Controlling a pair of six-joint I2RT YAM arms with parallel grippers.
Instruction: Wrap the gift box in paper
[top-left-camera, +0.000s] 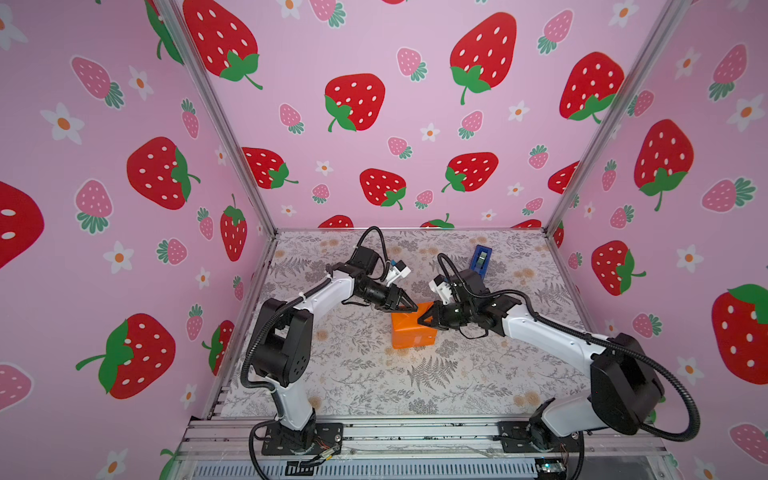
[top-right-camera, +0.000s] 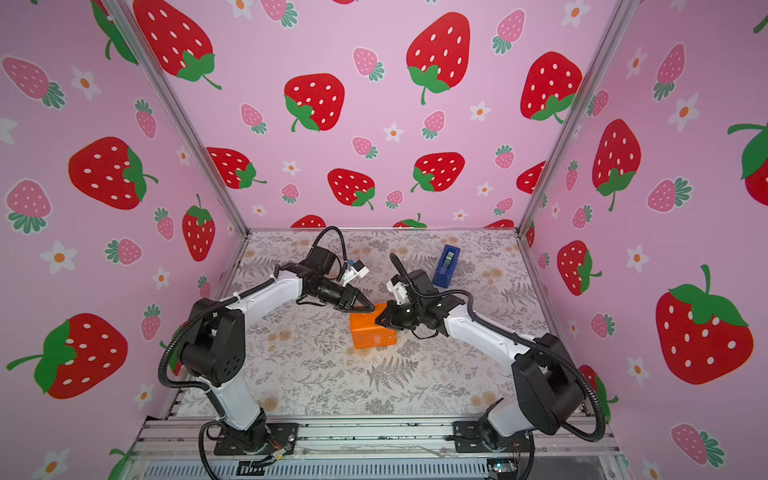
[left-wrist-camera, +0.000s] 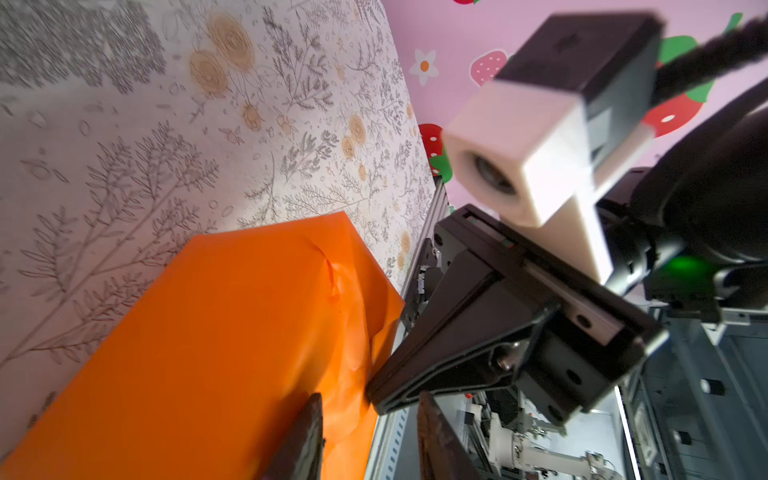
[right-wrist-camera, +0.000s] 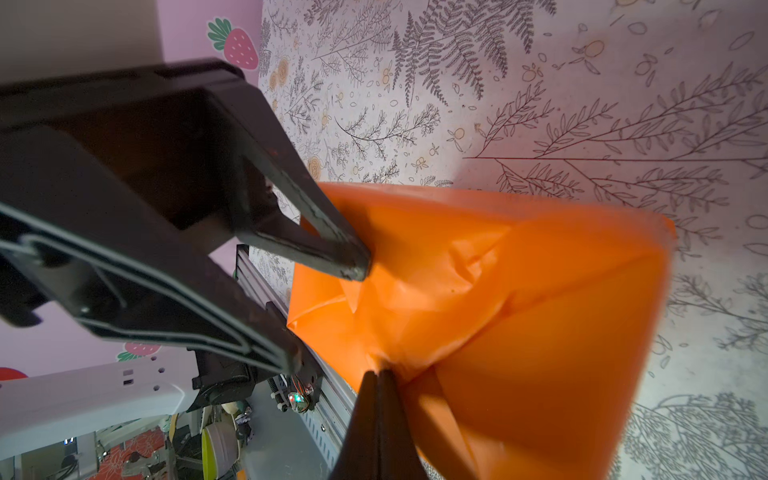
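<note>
The orange paper (top-left-camera: 411, 334) (top-right-camera: 372, 336) covers a box-shaped bundle in the middle of the table; the gift box itself is hidden under it. At the bundle's far end the paper (right-wrist-camera: 540, 311) is folded into creased flaps. My right gripper (top-left-camera: 422, 322) (top-right-camera: 378, 321) (right-wrist-camera: 378, 372) is shut on a pinched point of that paper. My left gripper (top-left-camera: 413, 308) (top-right-camera: 371, 309) (left-wrist-camera: 371, 395) is open at the same end, close to the right one. One of its fingertips (right-wrist-camera: 355, 266) rests against the folded paper (left-wrist-camera: 208, 332).
A blue tape dispenser (top-left-camera: 481, 259) (top-right-camera: 446, 266) stands upright at the back right, behind my right arm. The floral table covering (top-left-camera: 374, 382) spreads around the bundle. Strawberry-print walls close three sides, and a metal rail (top-left-camera: 415, 432) runs along the front.
</note>
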